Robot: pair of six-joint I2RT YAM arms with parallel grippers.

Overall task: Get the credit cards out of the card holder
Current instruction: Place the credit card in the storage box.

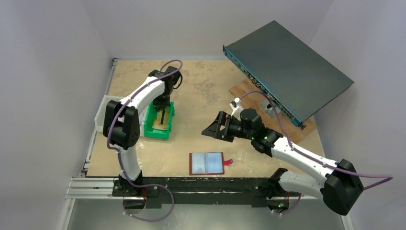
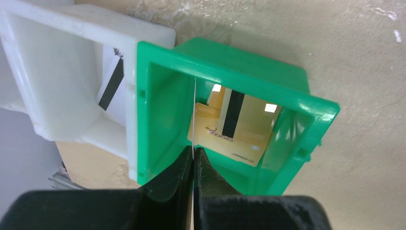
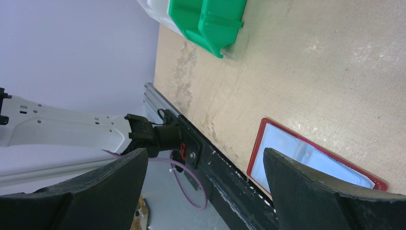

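Observation:
The red card holder (image 1: 207, 163) lies open and flat near the table's front edge, its pale blue pockets (image 3: 306, 158) facing up. My left gripper (image 2: 193, 153) is shut on a thin white credit card (image 2: 195, 115), seen edge-on, held over the green bin (image 2: 158, 62). A gold card (image 2: 230, 132) with a black stripe lies in that bin. In the top view the left gripper (image 1: 163, 111) reaches down into the bin. My right gripper (image 3: 205, 155) hangs open and empty above the table, behind the holder (image 1: 213, 128).
A white bin (image 2: 72, 28) stands against the green bin's left side, with a striped white card (image 2: 111, 84) inside. A dark flat device (image 1: 287, 67) leans tilted over a wooden board (image 1: 249, 91) at the back right. A black rail (image 1: 191, 184) runs along the near edge.

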